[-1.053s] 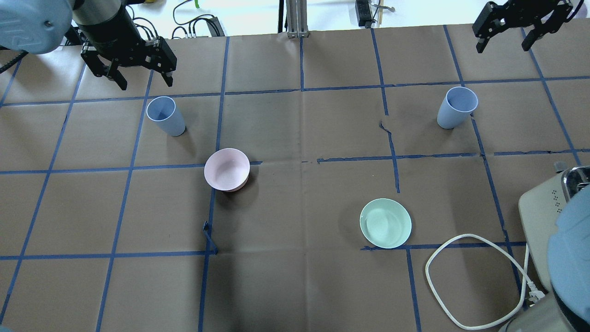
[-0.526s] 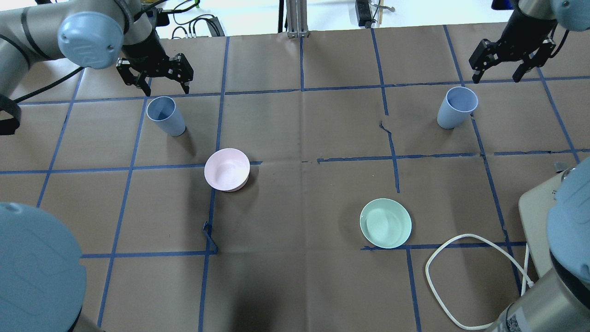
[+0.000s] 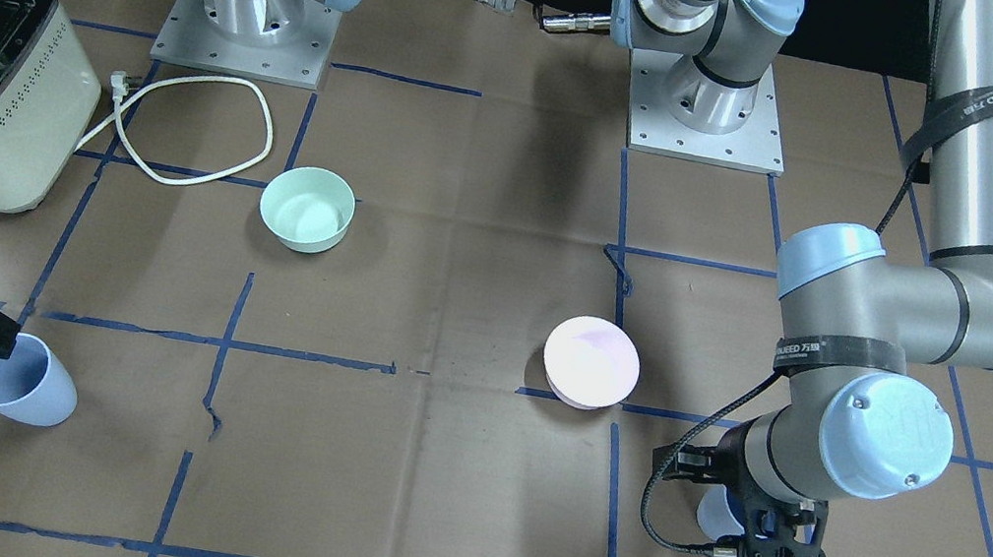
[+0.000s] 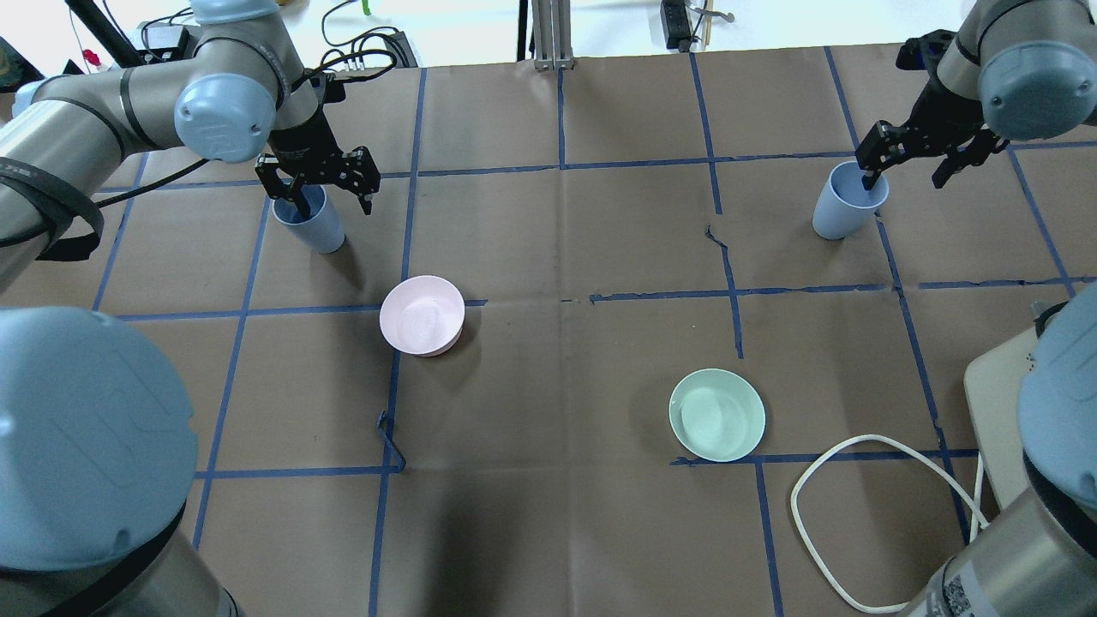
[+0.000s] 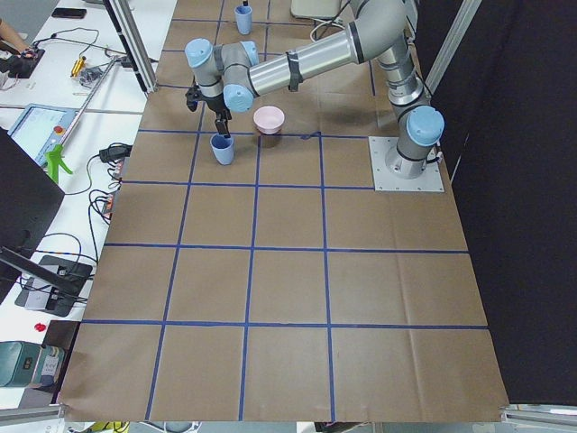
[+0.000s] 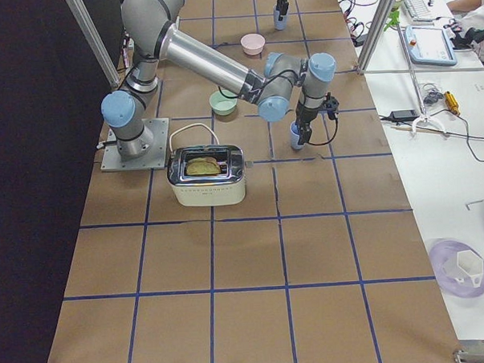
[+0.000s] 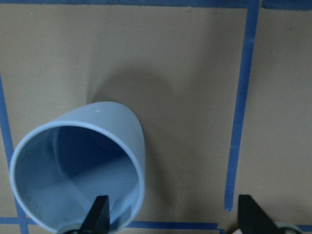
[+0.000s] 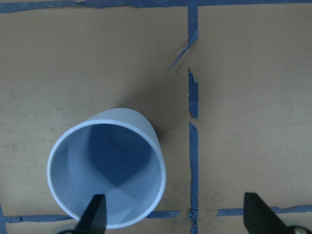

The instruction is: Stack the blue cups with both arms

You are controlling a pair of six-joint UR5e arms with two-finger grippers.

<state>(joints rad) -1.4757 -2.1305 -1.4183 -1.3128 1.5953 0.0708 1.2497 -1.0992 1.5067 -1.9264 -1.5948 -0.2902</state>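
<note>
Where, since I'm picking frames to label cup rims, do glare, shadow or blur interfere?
Front-facing view: glare washes the pink bowl nearly white. Overhead view: the left cup and right cup show crisp rims. Left wrist view: the left cup's inside is dark and a soft shadow spreads beside it.

Silver-grey tubular arms (image 3: 981, 176) with light-blue joint caps (image 3: 888, 435), black cable straps (image 3: 982, 104) and bolted square baseplates (image 3: 758, 151).

Left blue cup (image 4: 310, 224) and right blue cup (image 4: 844, 204) smooth matt plastic; desk (image 4: 557, 240) in dull brown paper, creased, torn at seams, gridded with blue tape (image 4: 561, 164); left arm (image 3: 986, 147) satin silver metal, joint caps (image 3: 890, 436) pale-blue plastic; green bowl (image 4: 716, 415) slightly glossy.
</note>
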